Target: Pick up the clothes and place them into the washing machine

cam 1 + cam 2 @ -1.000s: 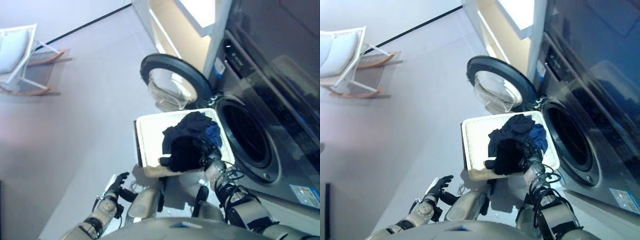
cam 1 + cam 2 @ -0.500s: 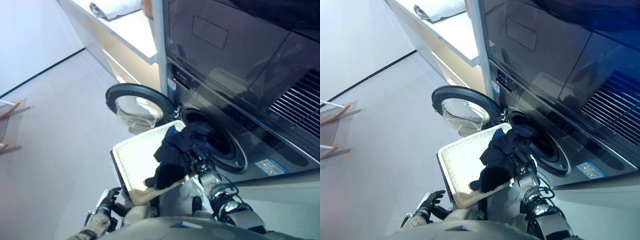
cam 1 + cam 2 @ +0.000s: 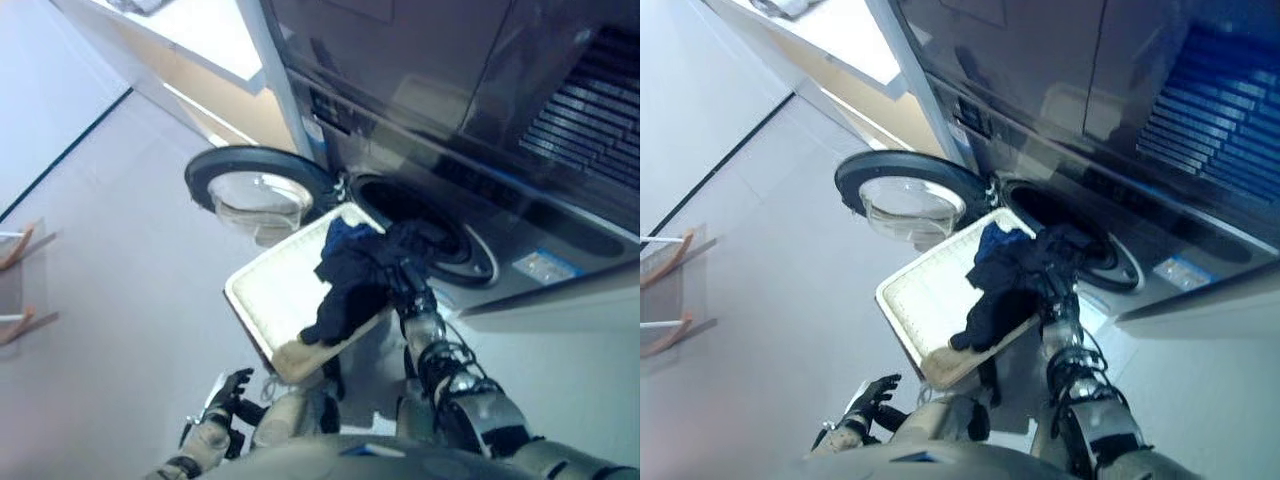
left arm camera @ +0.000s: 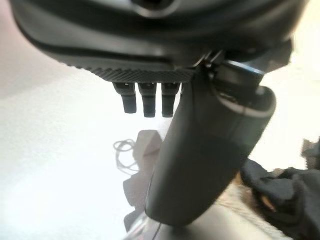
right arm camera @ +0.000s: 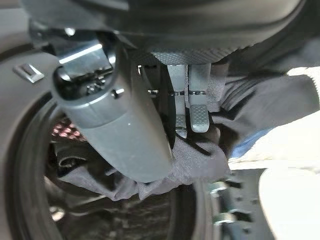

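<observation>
Feeding the dark clothes into the drum

My right hand (image 5: 192, 107) pinches the dark clothes (image 3: 352, 285) at the washing machine (image 3: 470, 160) mouth, their tail draped over the white basket (image 3: 265, 300)'s near edge; left hand (image 3: 225, 395) hangs relaxed, clear.

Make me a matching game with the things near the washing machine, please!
Things:
1. dark clothes
2. round washer door
3. white basket
4. left hand

Clues:
A. swung wide open
B. low by the floor, holding nothing
C. held in the right hand at the drum's mouth
D. in front of the washer, under the clothes

Pairs: 1-C, 2-A, 3-D, 4-B
</observation>
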`<state>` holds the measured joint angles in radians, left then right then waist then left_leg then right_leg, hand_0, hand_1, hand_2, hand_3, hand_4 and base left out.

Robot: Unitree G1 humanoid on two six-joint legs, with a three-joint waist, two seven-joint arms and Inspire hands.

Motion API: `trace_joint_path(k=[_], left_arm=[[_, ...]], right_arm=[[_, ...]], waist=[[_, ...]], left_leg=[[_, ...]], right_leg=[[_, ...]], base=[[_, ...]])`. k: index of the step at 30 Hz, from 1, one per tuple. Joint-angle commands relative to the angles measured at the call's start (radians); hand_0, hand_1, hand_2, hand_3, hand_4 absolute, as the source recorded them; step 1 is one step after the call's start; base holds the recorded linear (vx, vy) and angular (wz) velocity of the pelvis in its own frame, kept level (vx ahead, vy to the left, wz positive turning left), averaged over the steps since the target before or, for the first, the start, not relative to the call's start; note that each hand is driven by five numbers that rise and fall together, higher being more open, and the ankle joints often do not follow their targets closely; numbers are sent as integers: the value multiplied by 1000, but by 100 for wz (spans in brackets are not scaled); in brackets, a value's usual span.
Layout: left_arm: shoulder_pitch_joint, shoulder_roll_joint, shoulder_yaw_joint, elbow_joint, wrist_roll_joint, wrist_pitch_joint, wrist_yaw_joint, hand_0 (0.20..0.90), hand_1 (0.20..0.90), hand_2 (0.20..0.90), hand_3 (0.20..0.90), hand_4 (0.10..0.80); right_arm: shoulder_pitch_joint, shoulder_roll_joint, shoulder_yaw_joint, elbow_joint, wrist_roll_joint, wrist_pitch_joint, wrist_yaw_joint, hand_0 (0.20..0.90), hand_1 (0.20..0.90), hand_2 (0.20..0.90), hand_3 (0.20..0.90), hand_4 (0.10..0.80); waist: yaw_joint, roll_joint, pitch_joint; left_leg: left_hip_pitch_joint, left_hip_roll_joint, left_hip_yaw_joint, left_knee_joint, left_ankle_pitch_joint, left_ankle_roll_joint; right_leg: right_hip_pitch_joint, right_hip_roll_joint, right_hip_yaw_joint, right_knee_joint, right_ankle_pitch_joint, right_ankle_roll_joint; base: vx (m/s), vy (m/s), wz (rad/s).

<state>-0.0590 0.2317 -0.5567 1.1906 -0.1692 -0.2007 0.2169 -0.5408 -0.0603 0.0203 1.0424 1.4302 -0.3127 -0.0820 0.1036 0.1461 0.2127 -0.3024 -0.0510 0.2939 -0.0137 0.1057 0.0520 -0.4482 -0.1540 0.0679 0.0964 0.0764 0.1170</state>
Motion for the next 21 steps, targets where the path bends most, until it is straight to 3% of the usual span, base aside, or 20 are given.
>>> trace_joint_path(k=[1,4,7,12,21], left_arm=[[-56,-12,-23,-8,-24,-17,28,900,900,900,900,800],[-100,8,-27,-11,-33,-21,47,900,900,900,900,800],[-144,23,-26,-24,-39,-32,66,900,900,900,900,800],[-153,47,-31,-75,-10,-50,80,900,900,900,900,800],[-148,78,-55,-158,11,-74,89,900,900,900,900,800]], right_arm=[[-167,-6,-55,-199,11,-121,11,300,300,300,300,400],[-260,-32,-86,-216,25,-162,2,300,300,300,300,400],[-392,-136,-174,-170,56,-215,-23,300,300,300,300,400],[-526,-290,-242,-168,82,-280,-35,300,300,300,300,400],[-707,-538,-187,-189,32,-323,-73,300,300,300,300,400]], waist=[[13,9,79],[23,12,107],[49,38,109],[81,69,91],[131,120,46]], left_leg=[[-155,-37,-142,131,-57,-10],[-264,-41,-167,230,-90,-1],[-345,-64,-206,262,-81,1],[-409,-90,-235,307,-97,-2],[-396,-119,-237,269,-74,-1]], right_leg=[[-88,15,-50,196,-110,1],[-184,12,-59,293,-132,-15],[-252,-13,-70,362,-151,-31],[-306,-22,-66,416,-190,-45],[-295,-42,-71,397,-196,-45]], base=[[-35,-47,-41],[-105,-93,-4],[-49,-46,21],[11,-17,40],[34,47,11]])
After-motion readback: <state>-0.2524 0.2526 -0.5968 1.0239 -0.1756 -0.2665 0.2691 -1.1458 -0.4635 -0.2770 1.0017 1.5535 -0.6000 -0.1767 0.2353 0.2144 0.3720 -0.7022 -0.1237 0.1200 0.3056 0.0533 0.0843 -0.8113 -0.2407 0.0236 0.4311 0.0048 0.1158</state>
